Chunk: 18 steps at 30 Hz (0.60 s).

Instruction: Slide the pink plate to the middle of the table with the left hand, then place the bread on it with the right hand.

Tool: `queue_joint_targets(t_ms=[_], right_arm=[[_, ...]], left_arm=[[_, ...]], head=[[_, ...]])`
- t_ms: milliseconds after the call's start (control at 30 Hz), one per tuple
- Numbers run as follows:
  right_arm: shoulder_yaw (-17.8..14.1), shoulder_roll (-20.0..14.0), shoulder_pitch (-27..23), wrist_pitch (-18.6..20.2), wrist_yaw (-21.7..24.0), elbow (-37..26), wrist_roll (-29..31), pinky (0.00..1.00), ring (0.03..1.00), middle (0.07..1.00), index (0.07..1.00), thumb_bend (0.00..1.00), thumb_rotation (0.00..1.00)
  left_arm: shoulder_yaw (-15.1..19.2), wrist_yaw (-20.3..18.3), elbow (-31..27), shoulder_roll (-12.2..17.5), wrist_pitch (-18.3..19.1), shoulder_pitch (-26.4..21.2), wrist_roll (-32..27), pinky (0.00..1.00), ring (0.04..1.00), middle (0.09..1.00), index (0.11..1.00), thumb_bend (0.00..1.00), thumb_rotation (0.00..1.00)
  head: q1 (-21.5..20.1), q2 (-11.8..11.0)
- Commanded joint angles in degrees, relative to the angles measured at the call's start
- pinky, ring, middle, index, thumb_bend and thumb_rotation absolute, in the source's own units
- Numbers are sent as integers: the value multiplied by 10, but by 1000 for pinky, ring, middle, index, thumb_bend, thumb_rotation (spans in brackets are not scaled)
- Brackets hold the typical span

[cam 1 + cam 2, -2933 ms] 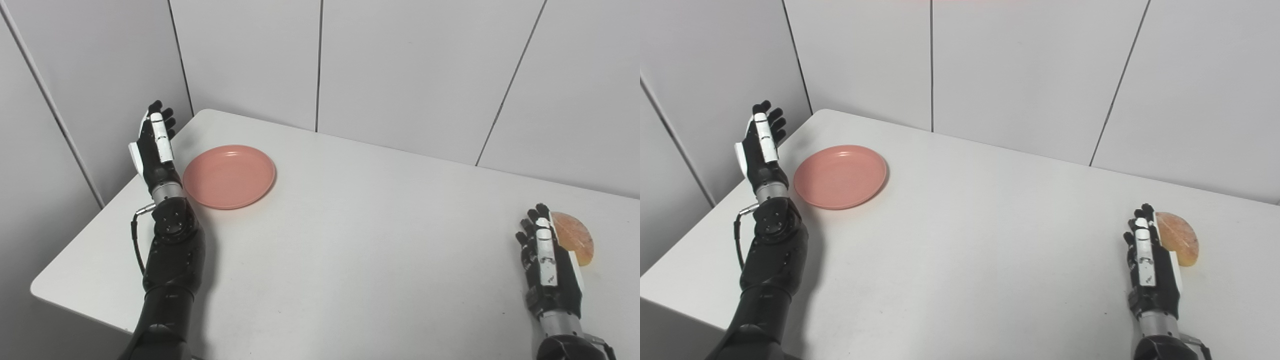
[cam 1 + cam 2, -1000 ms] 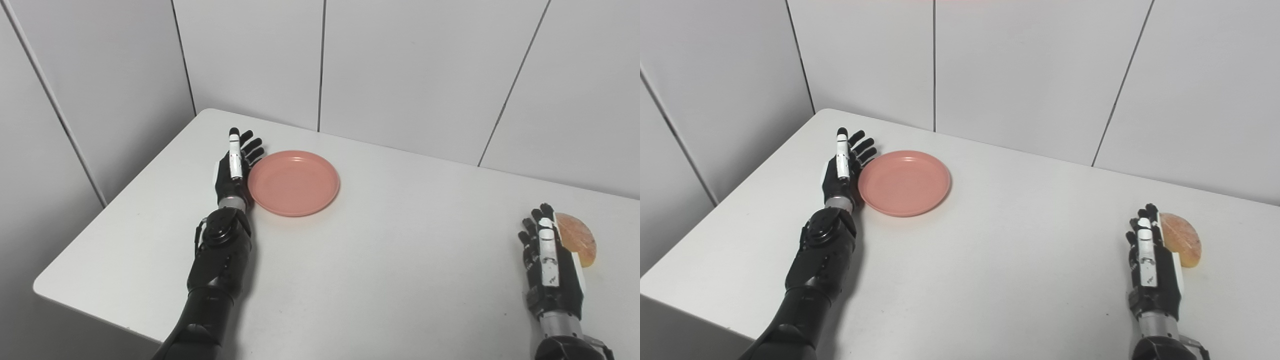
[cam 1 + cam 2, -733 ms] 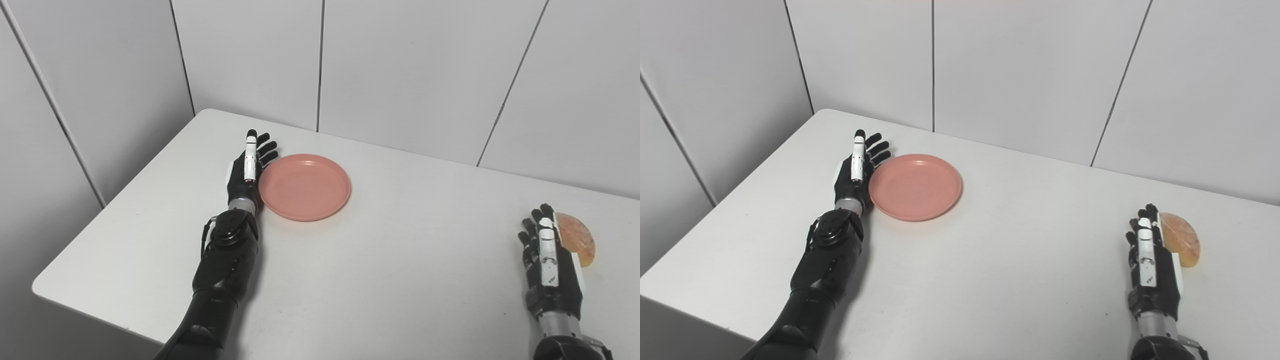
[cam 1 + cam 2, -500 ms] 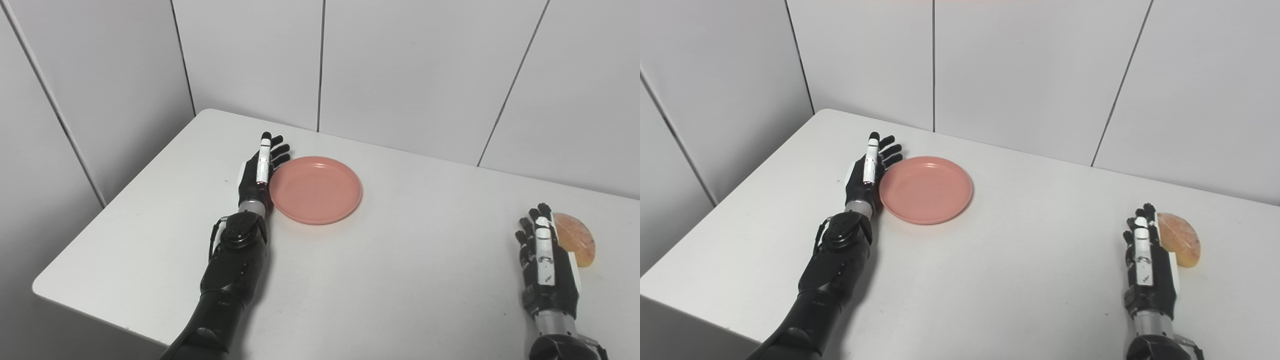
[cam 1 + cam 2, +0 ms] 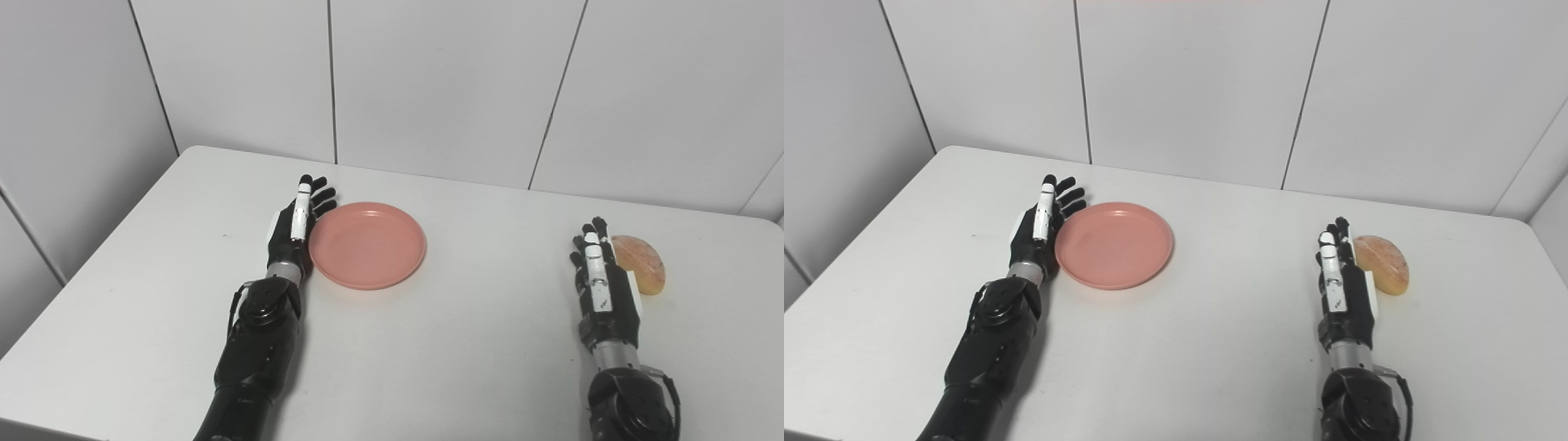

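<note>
The pink plate [image 5: 367, 245] is round and smooth, with a low raised rim. It looks like plastic. It lies flat on the white surface [image 5: 441, 343], a bit left of the middle.

The left hand [image 5: 293, 228] is black with a white strip along one finger. It stands on its edge with its fingers straight and spread a little, holding nothing. Its palm side is right against the left rim of the plate.

The bread [image 5: 1381, 255] is shaped like a half moon, with a golden, bumpy crust. It lies on the surface toward the far right, well apart from the plate.

The right hand [image 5: 1342, 283] is also black and white. It stands on its edge too, fingers straight and loose, with nothing in it. It is just beside the left side of the bread.

Behind the surface are plain white wall panels [image 5: 441, 86] with thin dark lines between them.
</note>
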Motion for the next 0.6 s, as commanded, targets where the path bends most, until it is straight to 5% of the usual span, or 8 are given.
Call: queue_joint_targets(t_ms=[0, 567], right_arm=[[2, 4, -28, 7, -6, -24, -4, 1000, 977, 974, 980, 603, 802], [32, 18, -48, -16, -50, -15, -89, 938, 925, 951, 963, 606, 866]], left_arm=[[-2, -10, -4, -10, 32, -1, -9, 816, 823, 802, 786, 522, 1000], [-20, -47, -71, -44, 62, 46, -14, 800, 798, 779, 764, 480, 1000]], head=[[-11, 2], [-117, 15]])
